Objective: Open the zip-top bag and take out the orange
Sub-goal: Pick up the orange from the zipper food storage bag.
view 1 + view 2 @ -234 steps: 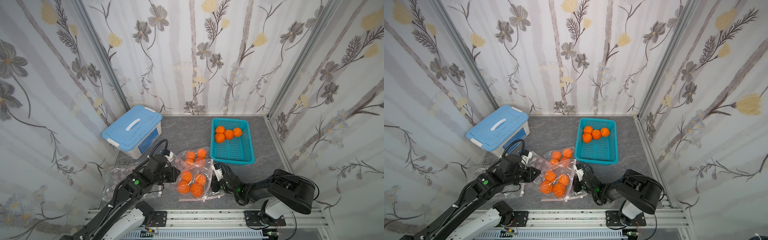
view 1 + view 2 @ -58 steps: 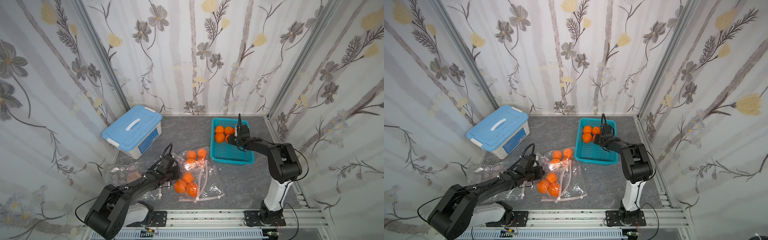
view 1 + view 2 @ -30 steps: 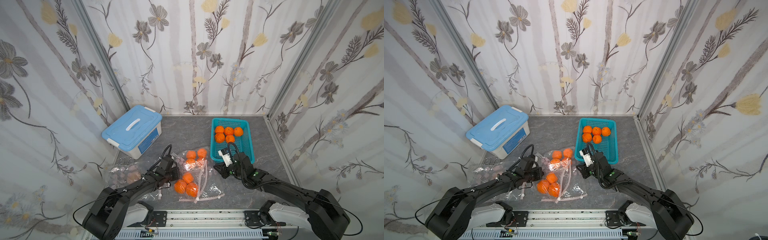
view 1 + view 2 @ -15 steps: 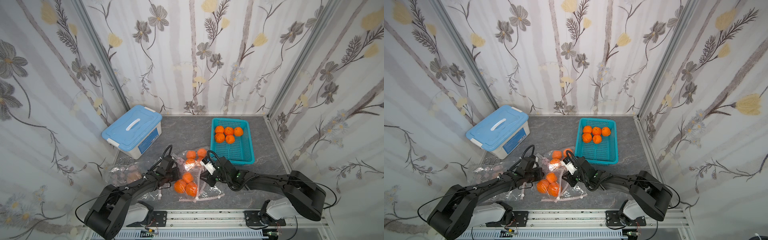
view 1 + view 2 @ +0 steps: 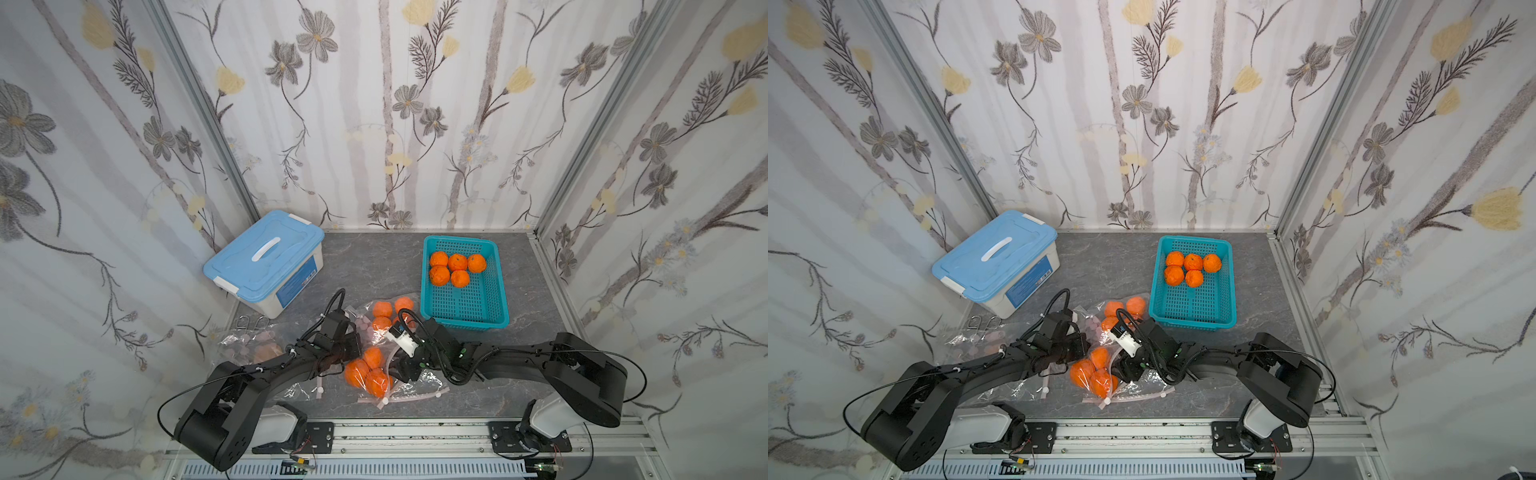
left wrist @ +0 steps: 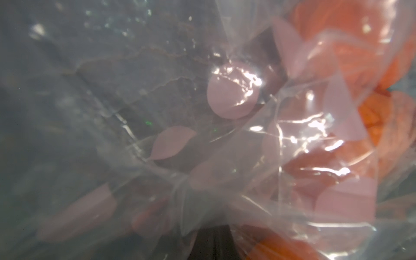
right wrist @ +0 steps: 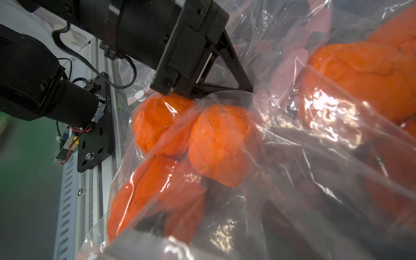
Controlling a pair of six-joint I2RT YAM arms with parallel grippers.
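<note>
So the right gripper [image 5: 399, 370] swung from the basket [image 5: 463, 324] to the bag [image 7: 281, 126], can't tell its jaws' spread. The left gripper [image 7: 247, 90] pinches bag plastic tight.

Grey tabletop [image 5: 374, 257], lidded box [image 5: 266, 259], teal basket [image 5: 469, 299], bags [image 5: 428, 378]

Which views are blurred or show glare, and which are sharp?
Left wrist view: almost wholly out of focus, the bag close to the lens, with white glare streaks. Right wrist view: oranges sharp, glare on the plastic. Both top views: sharp, evenly lit.
</note>
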